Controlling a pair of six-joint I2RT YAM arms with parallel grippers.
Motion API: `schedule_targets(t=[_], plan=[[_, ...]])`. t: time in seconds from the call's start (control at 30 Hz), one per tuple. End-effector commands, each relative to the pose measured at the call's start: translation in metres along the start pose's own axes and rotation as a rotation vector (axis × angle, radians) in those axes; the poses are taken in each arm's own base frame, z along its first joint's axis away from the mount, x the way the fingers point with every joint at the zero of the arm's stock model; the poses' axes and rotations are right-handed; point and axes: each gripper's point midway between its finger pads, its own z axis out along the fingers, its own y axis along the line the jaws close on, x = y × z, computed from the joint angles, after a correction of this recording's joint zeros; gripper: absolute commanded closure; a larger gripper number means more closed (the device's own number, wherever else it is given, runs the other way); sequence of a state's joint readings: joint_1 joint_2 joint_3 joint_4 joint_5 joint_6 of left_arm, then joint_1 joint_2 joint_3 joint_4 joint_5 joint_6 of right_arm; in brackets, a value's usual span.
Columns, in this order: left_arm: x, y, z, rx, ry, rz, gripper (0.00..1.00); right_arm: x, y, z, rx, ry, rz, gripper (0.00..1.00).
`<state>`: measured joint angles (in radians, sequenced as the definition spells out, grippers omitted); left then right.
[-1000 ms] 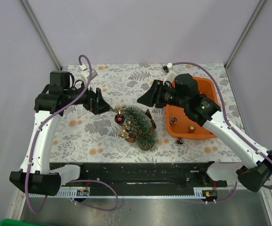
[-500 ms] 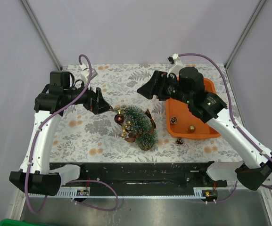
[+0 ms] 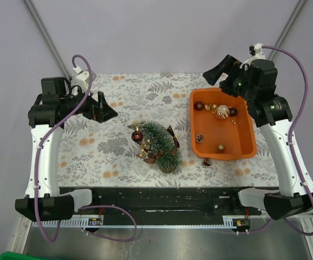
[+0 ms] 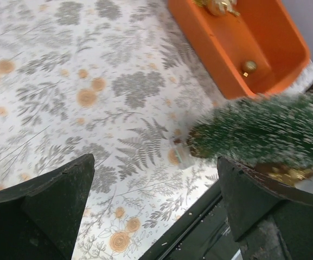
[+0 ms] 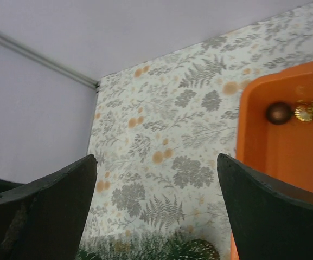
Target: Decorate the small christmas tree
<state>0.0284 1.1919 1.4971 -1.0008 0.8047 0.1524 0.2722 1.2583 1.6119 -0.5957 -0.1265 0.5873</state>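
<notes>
The small christmas tree (image 3: 159,145) lies on its side in the middle of the table, with a dark red ball (image 3: 136,135), gold pieces and brown leaves on it. My left gripper (image 3: 108,108) hovers open to the tree's upper left, nothing between its fingers. In the left wrist view the tree (image 4: 267,130) lies ahead to the right of that open gripper (image 4: 156,211). My right gripper (image 3: 214,69) is raised above the far left corner of the orange tray (image 3: 237,135), open and empty. Its wrist view looks out past the open gripper (image 5: 156,206) across the cloth, with the tray on the right and the tree only at the bottom edge.
The orange tray (image 4: 254,38) (image 5: 292,157) holds several ornaments, among them a dark ball (image 3: 199,106) (image 5: 279,112), a striped gold ball (image 3: 222,111) and a small gold ball (image 3: 220,147) (image 4: 248,66). A small dark ornament (image 3: 206,162) lies on the cloth by the tray's near corner.
My right arm has lifted and swung back to the right, away from the tree, its jaws widening. The left arm has drawn back a little to the left.
</notes>
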Motion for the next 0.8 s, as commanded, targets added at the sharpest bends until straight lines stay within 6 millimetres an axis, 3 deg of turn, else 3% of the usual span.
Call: schedule_targets(t=[0.0,0.13,0.33,0.53,0.77], plan=[[-0.013,0.043,-0.011,-0.152,-0.042,-0.064,0.01,0.007,-0.045,0.007,0.091,0.026,0.034,0.01],[0.005,0.074,-0.017,-0.323,-0.003,-0.073,0.01,0.035,-0.094,0.013,0.236,0.062,0.025,0.0],[0.024,0.093,-0.025,-0.435,-0.005,-0.056,0.01,0.073,-0.141,0.008,0.368,0.128,-0.005,0.01],[0.036,0.11,-0.026,-0.477,0.014,-0.116,0.01,0.088,-0.153,0.002,0.378,0.144,-0.005,0.01],[0.041,0.134,-0.036,-0.531,-0.006,-0.172,0.01,0.085,-0.153,-0.001,0.378,0.138,-0.032,0.01]])
